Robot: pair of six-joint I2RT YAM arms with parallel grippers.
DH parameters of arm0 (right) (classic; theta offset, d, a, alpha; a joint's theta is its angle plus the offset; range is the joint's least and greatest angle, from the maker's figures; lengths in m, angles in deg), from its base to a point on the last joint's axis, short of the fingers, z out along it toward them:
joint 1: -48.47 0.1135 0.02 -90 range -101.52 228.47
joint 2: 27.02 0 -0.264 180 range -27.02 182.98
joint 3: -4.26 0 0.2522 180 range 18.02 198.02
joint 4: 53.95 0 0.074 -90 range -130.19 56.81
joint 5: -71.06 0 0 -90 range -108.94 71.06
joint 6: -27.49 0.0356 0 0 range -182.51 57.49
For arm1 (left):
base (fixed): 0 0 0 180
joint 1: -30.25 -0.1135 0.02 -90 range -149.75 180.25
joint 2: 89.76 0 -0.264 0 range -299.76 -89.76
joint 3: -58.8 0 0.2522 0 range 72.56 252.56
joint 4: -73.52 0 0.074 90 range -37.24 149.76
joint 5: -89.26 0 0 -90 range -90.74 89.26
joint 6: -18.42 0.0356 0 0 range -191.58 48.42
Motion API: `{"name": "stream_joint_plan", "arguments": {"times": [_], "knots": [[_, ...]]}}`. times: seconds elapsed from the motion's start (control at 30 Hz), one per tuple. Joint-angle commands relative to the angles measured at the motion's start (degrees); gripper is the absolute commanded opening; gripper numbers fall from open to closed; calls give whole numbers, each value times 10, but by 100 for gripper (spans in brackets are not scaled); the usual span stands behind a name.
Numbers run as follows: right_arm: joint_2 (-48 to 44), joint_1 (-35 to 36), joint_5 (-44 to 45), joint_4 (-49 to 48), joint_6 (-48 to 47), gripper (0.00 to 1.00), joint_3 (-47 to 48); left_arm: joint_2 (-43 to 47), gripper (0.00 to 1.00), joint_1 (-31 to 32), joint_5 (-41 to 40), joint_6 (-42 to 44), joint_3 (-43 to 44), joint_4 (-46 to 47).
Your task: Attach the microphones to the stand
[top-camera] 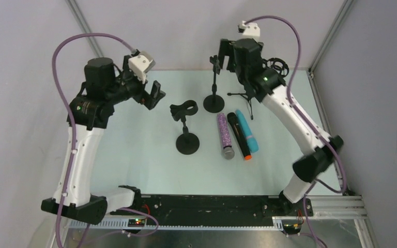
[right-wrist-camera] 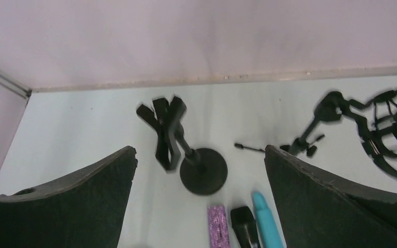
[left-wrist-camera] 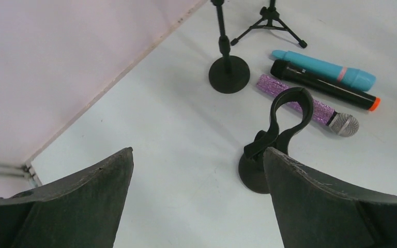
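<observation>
Both claws gape wide and empty as the three microphones [top-camera: 238,135] lie side by side right of centre, long axes running top to bottom, directly below the right gripper [top-camera: 230,54], the left gripper [top-camera: 153,95] farther off at upper left.

I can't read any text from here. None of my three views shows a legible word, brand, label or number on the microphones [top-camera: 239,135], the stands [top-camera: 187,143] or the arms [top-camera: 76,155].
</observation>
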Motion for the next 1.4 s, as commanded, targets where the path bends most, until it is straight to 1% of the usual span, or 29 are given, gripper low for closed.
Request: {"name": "stream_joint_plan", "arguments": {"times": [0.0, 0.07, 0.17, 0.37, 0.43, 0.5, 0.57, 0.6, 0.63, 0.67, 0.7, 0.73, 0.77, 0.87, 0.9, 0.93, 0.97, 1.0, 1.03, 1.1, 1.23, 1.37], "knots": [[109, -8, -23, 65, -29, 100, 150, 32, 100, -28, 7, -38, -10, 4], [153, -11, -34, 84, -26, 100, 193, 42, 100, -35, 5, -38, -26, 4], [200, -12, -43, 91, -26, 100, 220, 56, 100, -43, 18, -38, -51, 4], [246, -10, -41, 91, -29, 100, 248, 65, 100, -45, 33, -36, -68, 5], [254, -7, -40, 85, -36, 97, 252, 66, 100, -45, 37, -36, -72, 4], [263, -4, -37, 84, -45, 93, 263, 69, 100, -45, 42, -36, -78, 5], [269, -2, -34, 81, -51, 87, 268, 72, 100, -45, 44, -35, -85, 5], [271, -1, -33, 75, -53, 83, 267, 73, 100, -45, 44, -34, -90, 5], [271, -1, -32, 68, -60, 76, 266, 74, 100, -45, 43, -33, -92, 4], [271, 0, -31, 64, -63, 71, 266, 74, 100, -45, 43, -32, -97, 4], [271, 3, -29, 58, -69, 62, 266, 74, 100, -44, 43, -31, -99, 5], [271, 4, -28, 55, -73, 57, 267, 73, 100, -45, 44, -31, -103, 5], [270, 8, -25, 48, -80, 50, 266, 73, 100, -45, 45, -31, -109, 4], [266, 20, -21, 39, -93, 39, 266, 72, 100, -45, 49, -27, -119, 4], [264, 22, -20, 36, -98, 32, 265, 71, 100, -45, 49, -27, -124, 4], [263, 27, -20, 34, -101, 28, 265, 71, 99, -45, 48, -27, -126, 4], [261, 29, -19, 31, -105, 21, 265, 71, 99, -44, 47, -26, -130, 5], [260, 33, -19, 30, -107, 16, 265, 70, 99, -45, 47, -26, -132, 4], [256, 34, -19, 27, -107, 7, 264, 71, 99, -45, 48, -25, -135, 5], [247, 40, -19, 21, -108, 0, 262, 71, 99, -44, 47, -24, -140, 5], [215, 53, -18, 4, -116, 0, 241, 75, 98, -45, 47, -23, -147, 5], [173, 76, -5, -23, -129, 0, 194, 76, 96, -45, 53, -24, -147, 5]]}}
